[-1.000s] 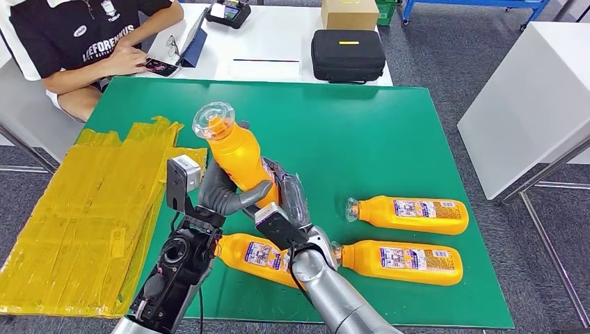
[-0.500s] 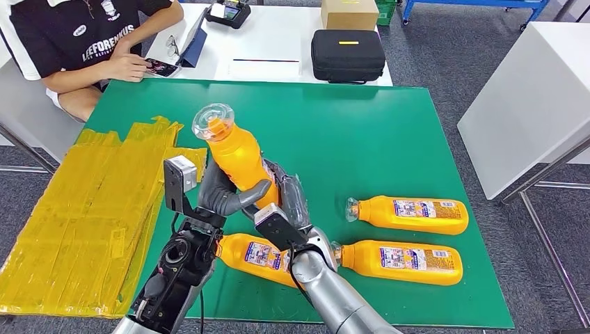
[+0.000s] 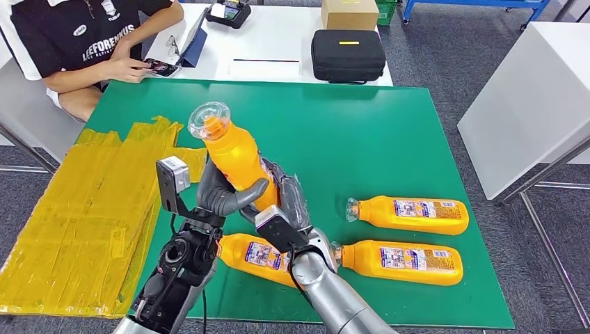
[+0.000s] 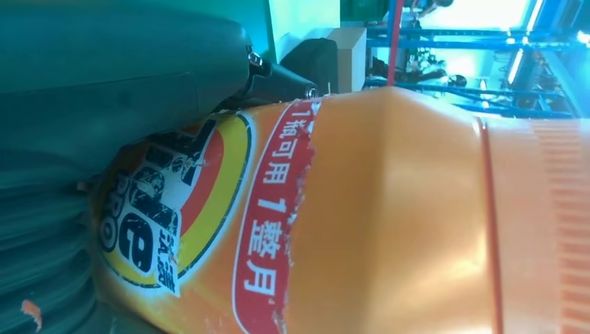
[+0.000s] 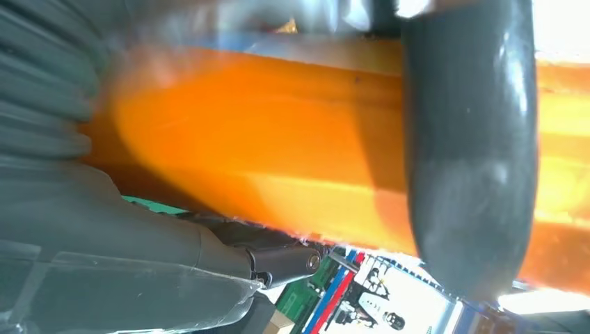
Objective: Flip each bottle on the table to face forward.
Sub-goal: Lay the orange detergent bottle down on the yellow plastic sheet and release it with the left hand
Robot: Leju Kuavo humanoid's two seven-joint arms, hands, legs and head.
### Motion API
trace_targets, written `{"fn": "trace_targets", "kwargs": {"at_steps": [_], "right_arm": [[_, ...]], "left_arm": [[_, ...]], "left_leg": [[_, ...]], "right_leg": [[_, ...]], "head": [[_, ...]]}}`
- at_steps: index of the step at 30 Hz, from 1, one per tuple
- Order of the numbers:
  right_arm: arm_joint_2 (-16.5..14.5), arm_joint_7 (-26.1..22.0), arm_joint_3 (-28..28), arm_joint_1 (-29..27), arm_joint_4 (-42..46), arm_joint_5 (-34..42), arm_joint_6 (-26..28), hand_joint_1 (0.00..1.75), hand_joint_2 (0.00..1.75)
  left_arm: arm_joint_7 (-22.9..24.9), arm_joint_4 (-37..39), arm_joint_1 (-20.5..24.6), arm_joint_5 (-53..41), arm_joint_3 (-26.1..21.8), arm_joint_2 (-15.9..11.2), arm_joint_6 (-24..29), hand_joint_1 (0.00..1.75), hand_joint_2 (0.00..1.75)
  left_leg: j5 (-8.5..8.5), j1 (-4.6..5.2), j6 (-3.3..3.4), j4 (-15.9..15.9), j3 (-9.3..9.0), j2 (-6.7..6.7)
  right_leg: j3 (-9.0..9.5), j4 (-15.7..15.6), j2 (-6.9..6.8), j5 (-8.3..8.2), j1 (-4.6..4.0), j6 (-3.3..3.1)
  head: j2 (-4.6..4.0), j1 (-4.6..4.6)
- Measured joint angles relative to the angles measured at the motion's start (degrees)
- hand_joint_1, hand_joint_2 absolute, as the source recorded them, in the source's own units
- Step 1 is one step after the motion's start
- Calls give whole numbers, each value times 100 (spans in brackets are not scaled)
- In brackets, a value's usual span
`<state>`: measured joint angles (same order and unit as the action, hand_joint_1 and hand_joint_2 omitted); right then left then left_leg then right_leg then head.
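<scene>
An orange bottle (image 3: pixel 233 156) with a clear cap is held tilted above the green table (image 3: pixel 348 132), cap pointing up and to the left. My left hand (image 3: pixel 222 193) grips its lower body, thumb wrapped across the front. My right hand (image 3: pixel 289 202) clasps the same bottle from the right side. The left wrist view shows the bottle's label (image 4: pixel 209 229) close up; in the right wrist view the orange bottle body (image 5: pixel 278 160) lies against the thumb. Three more orange bottles lie flat with labels up: one (image 3: pixel 256 257) beneath my hands, two (image 3: pixel 410 213) (image 3: pixel 400 262) on the right.
Crumpled yellow plastic sheets (image 3: pixel 90 209) cover the table's left side. A person in a black shirt (image 3: pixel 83 42) sits at the far left with a phone. A black case (image 3: pixel 347 54) and a cardboard box (image 3: pixel 349 12) sit on the white table behind.
The held bottle has shifted slightly to the left and tilted a bit more, with both hands still around it. The lying bottles have not moved.
</scene>
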<state>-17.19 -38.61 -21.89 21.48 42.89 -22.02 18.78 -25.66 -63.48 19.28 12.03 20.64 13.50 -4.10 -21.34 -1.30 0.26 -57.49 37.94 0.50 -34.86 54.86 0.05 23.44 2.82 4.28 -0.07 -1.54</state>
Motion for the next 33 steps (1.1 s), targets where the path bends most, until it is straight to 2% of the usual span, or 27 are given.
{"fn": "trace_targets", "kwargs": {"at_steps": [10, 16, 21, 24, 29, 33], "right_arm": [[172, 370, -140, -428, 1392, 397, -238, 0, 175], [306, 642, -199, -746, 2319, 751, -399, 0, 175], [464, 815, -260, -1054, 3220, 885, -419, 0, 175], [551, 868, -301, -1203, 3710, 876, -360, 0, 175], [664, 921, -375, -1301, 4241, 818, -311, 0, 175], [716, 944, -424, -1312, 4445, 802, -306, 0, 175]], "left_arm": [[13, -79, 132, -133, -187, -133, 321, 175, 175], [47, -135, 250, -751, -344, -274, 746, 175, 175], [420, -269, 336, -2544, -515, -473, 1797, 175, 175], [905, -268, 429, -3963, -605, -596, 2412, 175, 175], [1886, 77, 720, -5951, -697, -802, 3110, 175, 175], [2188, 355, 869, -6487, -744, -907, 3298, 175, 175]], "left_leg": [[1, -1, 0, 0, 3, -1], [1, -1, 0, 0, 5, 0], [1, -1, 0, 0, 5, 0], [1, -1, 0, 0, 5, 0], [2, -1, -1, 0, 4, 0], [5, -1, -3, 0, 4, 0]], "right_leg": [[-2, 0, -2, 0, -1, 0], [-3, 0, -1, 0, 0, 0], [-4, 0, -1, 0, -1, 0], [-5, 0, -1, 1, -1, -1], [-3, 0, 0, 0, 0, -1], [-3, 0, -1, -1, 0, -1]], "head": [[0, 0], [0, 0], [0, 0], [0, 1], [0, 0], [0, 1]]}}
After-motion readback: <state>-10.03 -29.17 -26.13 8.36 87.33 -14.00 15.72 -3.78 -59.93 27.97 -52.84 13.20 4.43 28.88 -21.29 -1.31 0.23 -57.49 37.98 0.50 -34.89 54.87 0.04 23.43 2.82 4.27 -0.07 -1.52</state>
